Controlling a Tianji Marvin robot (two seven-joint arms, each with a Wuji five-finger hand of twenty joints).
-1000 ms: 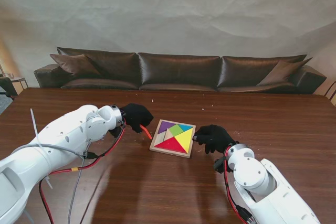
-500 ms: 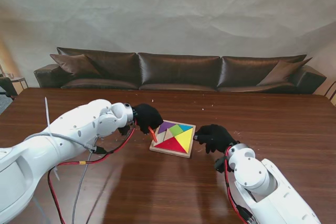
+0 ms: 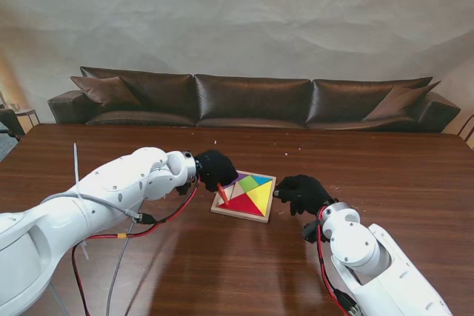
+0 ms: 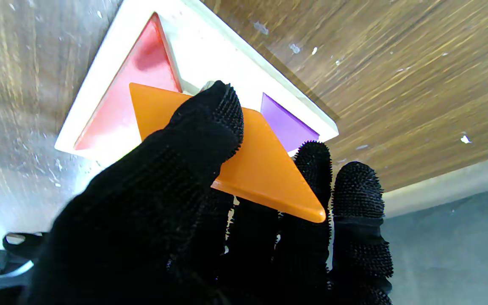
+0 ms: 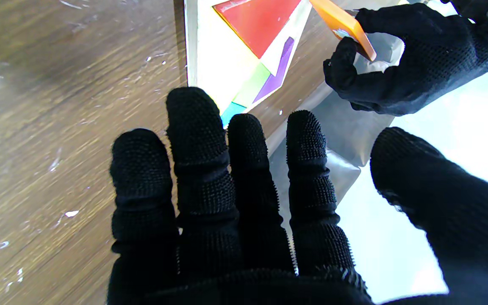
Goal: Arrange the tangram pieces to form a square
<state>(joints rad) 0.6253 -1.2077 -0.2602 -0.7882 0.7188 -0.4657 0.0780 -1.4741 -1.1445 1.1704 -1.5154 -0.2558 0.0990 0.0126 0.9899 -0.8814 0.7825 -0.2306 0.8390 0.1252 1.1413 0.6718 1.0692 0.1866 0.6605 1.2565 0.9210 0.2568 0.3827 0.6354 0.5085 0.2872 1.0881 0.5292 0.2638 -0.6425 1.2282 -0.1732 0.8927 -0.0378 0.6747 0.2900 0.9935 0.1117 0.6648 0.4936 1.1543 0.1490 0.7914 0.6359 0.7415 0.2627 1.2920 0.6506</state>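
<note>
A square wooden tray (image 3: 219, 210) lies mid-table holding purple, green, blue, yellow and red tangram pieces, with a bare gap on its left side. My left hand (image 3: 215, 168) is shut on an orange parallelogram (image 3: 223, 192), held tilted just above the tray's left edge. In the left wrist view the orange parallelogram (image 4: 248, 165) is pinched between thumb and fingers over the tray (image 4: 210, 46), between the red piece (image 4: 125, 97) and the purple piece (image 4: 284, 123). My right hand (image 3: 300, 194) rests open, fingers spread, at the tray's right edge. The right wrist view shows the left hand (image 5: 400, 59) with the parallelogram (image 5: 341, 23).
A dark leather sofa (image 3: 252, 101) runs along the far side of the brown table (image 3: 222, 271). Red and grey cables (image 3: 148, 220) hang from my left arm over the table.
My left hand has carried the orange parallelogram to the right, from beside the tray to over its left edge. The right hand has stayed put.
</note>
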